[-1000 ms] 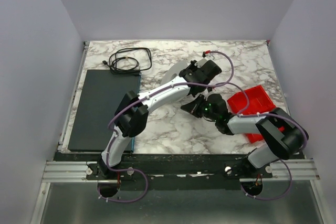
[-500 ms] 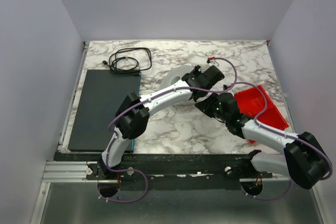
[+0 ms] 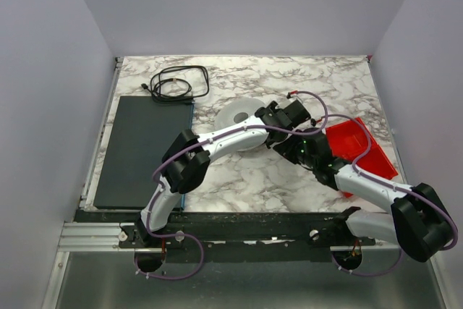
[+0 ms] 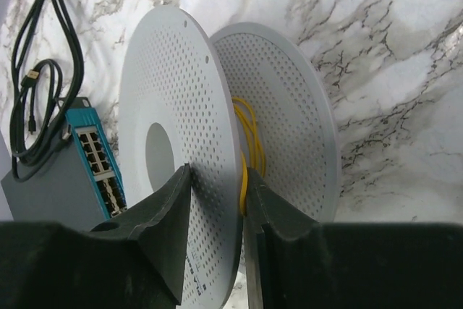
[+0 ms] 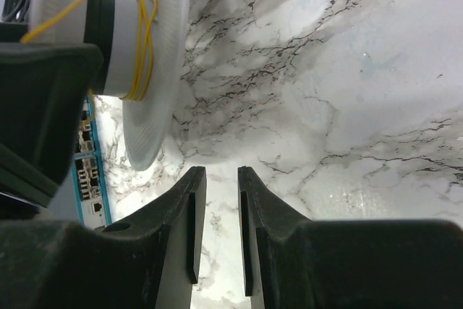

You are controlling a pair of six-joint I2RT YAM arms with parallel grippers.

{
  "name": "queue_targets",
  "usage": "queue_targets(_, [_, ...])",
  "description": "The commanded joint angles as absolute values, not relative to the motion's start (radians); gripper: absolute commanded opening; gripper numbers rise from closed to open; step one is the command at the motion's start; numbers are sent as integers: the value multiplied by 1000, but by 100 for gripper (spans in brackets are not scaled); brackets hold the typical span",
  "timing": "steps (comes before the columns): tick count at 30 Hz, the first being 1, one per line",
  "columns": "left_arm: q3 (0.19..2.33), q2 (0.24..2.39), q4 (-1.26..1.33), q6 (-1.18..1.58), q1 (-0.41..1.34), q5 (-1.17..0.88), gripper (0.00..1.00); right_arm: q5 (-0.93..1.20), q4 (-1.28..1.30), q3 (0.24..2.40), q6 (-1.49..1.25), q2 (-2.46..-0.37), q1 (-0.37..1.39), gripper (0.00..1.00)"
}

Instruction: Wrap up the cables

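A white perforated spool (image 3: 233,116) lies on the marble table (image 3: 239,179) mid-table. The thin yellow cable (image 4: 249,135) is wound in a few turns round its hub, between the two flanges. My left gripper (image 4: 217,175) is open and straddles the near flange (image 4: 181,92): one finger is outside it, the other sits between the flanges beside the cable. In the right wrist view the cable (image 5: 145,41) circles the hub and one strand runs off to the left. My right gripper (image 5: 221,171) is open a little over bare marble right of the spool, with nothing between its fingers.
A black looped cord (image 3: 177,81) lies at the back left. A dark mat (image 3: 141,150) covers the left side, with a blue network switch (image 4: 98,157) by it. A red tray (image 3: 362,146) sits at the right, under the right arm.
The spool went from lifted and tilted to lying flat on the table. Both grippers opened. The right arm swung its elbow out to the right and moved its gripper a little the same way.
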State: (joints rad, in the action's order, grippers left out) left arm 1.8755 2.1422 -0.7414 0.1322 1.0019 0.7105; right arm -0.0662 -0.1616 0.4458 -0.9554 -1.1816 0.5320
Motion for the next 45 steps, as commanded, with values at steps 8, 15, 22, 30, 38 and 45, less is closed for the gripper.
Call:
queue_targets(8, [1819,2232,-847,306,992,427,33,-104,-129,423,-940,-1166,519,31])
queue_targets(15, [1813,2244,-844,325,992,370,35,-110,-117,430,-923,-1177,518,32])
queue_targets(22, [1839,2285,-878,335,992,344,41,-117,-97,445,-900,-1193,516,33])
queue_targets(30, [1834,2278,-883,341,992,364,55,-119,-91,462,-877,-1209,516,34])
queue_targets(38, [1853,2274,-904,333,992,392,68,-125,-78,480,-858,-1224,515,34])
queue_targets(45, [1854,2226,-905,324,992,423,79,-129,-48,504,-843,-1195,515,34])
